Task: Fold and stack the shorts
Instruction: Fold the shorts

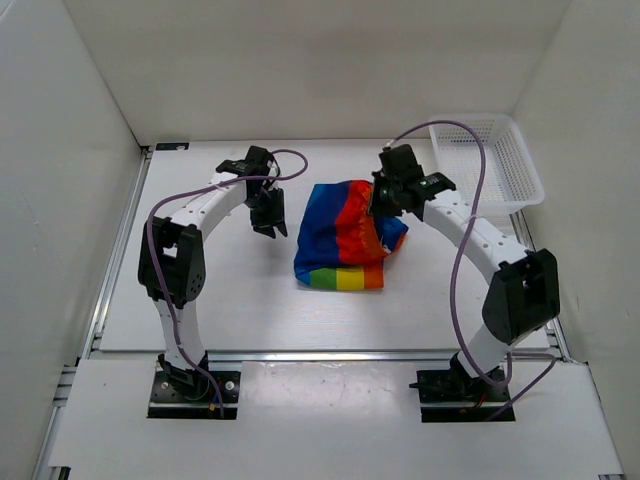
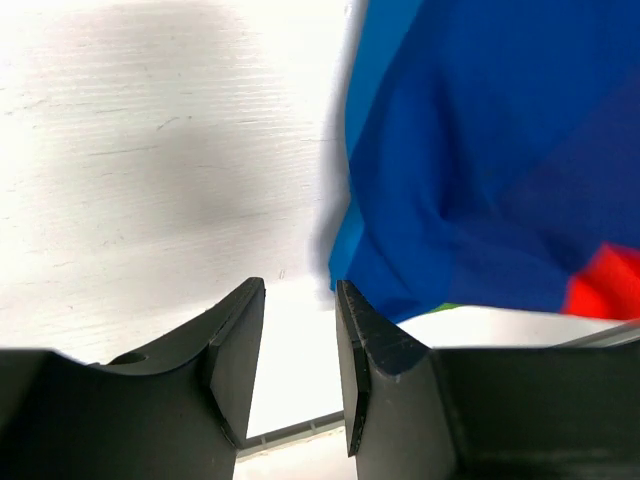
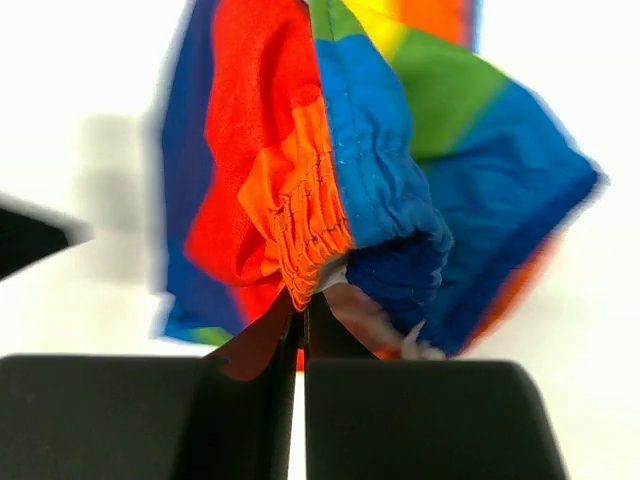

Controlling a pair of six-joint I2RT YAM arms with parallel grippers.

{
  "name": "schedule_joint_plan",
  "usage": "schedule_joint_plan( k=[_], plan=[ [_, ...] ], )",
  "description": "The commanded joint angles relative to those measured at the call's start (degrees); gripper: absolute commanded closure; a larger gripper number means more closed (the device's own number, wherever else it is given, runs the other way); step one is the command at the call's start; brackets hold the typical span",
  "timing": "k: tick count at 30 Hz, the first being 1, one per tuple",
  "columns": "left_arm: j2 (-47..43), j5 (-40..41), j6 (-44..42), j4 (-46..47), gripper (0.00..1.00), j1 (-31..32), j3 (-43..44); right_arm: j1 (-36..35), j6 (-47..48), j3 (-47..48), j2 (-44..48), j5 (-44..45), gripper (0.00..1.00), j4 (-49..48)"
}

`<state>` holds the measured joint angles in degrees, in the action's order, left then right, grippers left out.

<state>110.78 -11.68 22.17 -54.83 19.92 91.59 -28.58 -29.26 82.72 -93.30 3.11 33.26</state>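
The rainbow-striped shorts (image 1: pixel 340 245) lie bunched in the middle of the table, with their far right part raised. My right gripper (image 1: pixel 378 205) is at that raised part, shut on the gathered orange and blue waistband (image 3: pixel 320 200); the fabric is pinched at the tips of the right gripper (image 3: pixel 303 300). My left gripper (image 1: pixel 268 228) hovers just left of the shorts. In the left wrist view the left gripper (image 2: pixel 300 290) is open with only bare table between its fingers, and the blue cloth of the shorts (image 2: pixel 480 150) sits just beyond the right finger.
A white mesh basket (image 1: pixel 490 160) stands at the back right corner, beside the right arm. White walls close in the table on the left, right and back. A metal rail runs along the near edge (image 1: pixel 320 355).
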Motion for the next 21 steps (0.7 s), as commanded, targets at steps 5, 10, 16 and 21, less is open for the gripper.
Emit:
schedule_joint_plan(
  k=[5, 10, 16, 21],
  plan=[
    [-1.9, -2.5, -1.0, 0.8, 0.54, -0.1, 2.1, 1.4, -8.8, -8.3, -5.7, 20.9, 0.92, 2.3],
    [-1.9, -1.9, -1.0, 0.8, 0.54, -0.1, 1.6, 2.7, -7.7, -8.8, -6.7, 20.1, 0.04, 3.7],
    [-2.4, -1.9, -1.0, 0.8, 0.54, -0.1, 1.0, 11.5, -6.9, -14.9, -3.6, 3.8, 0.02, -2.5],
    [-1.3, -1.9, -1.0, 0.8, 0.54, 0.4, 2.2, 16.7, -8.1, -19.5, -7.8, -13.0, 0.18, -13.9]
  ],
)
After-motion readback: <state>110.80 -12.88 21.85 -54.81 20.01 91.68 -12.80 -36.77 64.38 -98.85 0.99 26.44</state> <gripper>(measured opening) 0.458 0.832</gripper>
